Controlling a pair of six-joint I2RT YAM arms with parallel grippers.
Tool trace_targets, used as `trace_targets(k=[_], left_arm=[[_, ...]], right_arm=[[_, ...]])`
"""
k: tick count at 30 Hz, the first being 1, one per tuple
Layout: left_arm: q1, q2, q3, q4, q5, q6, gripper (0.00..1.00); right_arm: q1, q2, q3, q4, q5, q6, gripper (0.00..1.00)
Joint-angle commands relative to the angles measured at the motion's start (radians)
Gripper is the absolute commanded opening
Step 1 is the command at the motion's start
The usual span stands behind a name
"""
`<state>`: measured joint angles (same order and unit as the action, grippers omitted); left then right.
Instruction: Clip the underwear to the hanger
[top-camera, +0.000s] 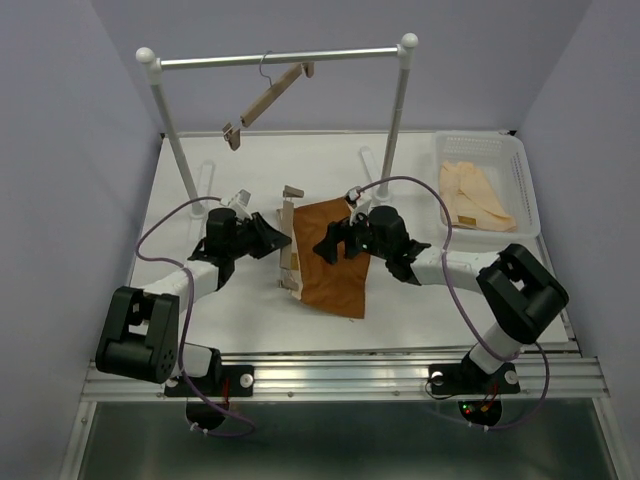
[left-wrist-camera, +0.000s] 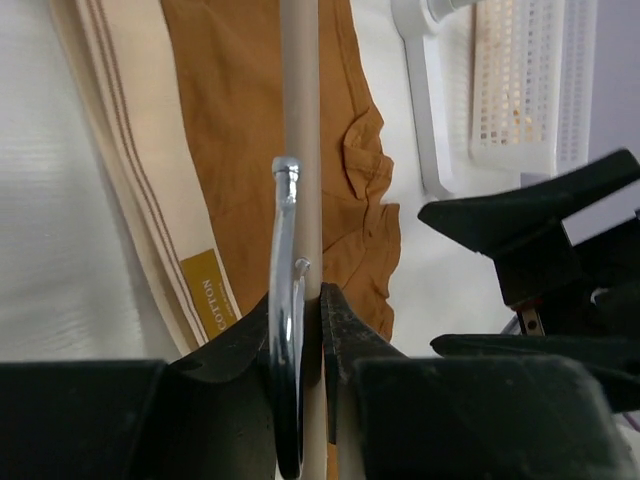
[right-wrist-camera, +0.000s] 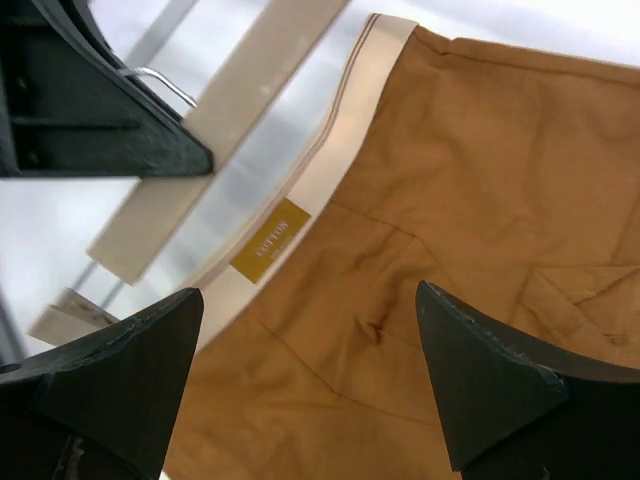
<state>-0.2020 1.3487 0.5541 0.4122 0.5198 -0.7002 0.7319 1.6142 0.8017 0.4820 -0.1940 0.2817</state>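
Note:
The rust-brown underwear (top-camera: 335, 262) lies flat on the table, its tan waistband (top-camera: 293, 268) along its left side. The hanger (top-camera: 287, 235), a light-wood bar, lies beside that waistband. My left gripper (top-camera: 277, 240) is shut on the hanger's bar (left-wrist-camera: 300, 120) next to its wire hook (left-wrist-camera: 284, 300). My right gripper (top-camera: 327, 250) is open and empty, just above the underwear (right-wrist-camera: 430, 230), fingers (right-wrist-camera: 480, 370) spread over the cloth near the waistband label (right-wrist-camera: 268, 240). The hanger bar also shows in the right wrist view (right-wrist-camera: 220, 120).
A steel rail (top-camera: 280, 57) on white posts stands at the back with a second hanger (top-camera: 265, 102) on it. A white basket (top-camera: 520, 170) with pale cream garments (top-camera: 475, 195) sits at the back right. A white post foot (left-wrist-camera: 425, 100) lies beyond the underwear.

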Motion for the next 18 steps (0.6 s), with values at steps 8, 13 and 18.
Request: trace_targets(k=[8, 13, 18], left_arm=[[-0.117, -0.063, -0.086, 0.211, 0.063, -0.053, 0.00], [-0.128, -0.089, -0.138, 0.267, 0.057, -0.082, 0.00], [-0.128, -0.109, -0.164, 0.283, 0.043, -0.104, 0.00]], right_arm=[[-0.083, 0.139, 0.092, 0.299, -0.262, 0.344, 1.00], [-0.083, 0.214, 0.100, 0.430, -0.264, 0.476, 0.97], [-0.083, 0.296, 0.113, 0.569, -0.320, 0.593, 0.90]])
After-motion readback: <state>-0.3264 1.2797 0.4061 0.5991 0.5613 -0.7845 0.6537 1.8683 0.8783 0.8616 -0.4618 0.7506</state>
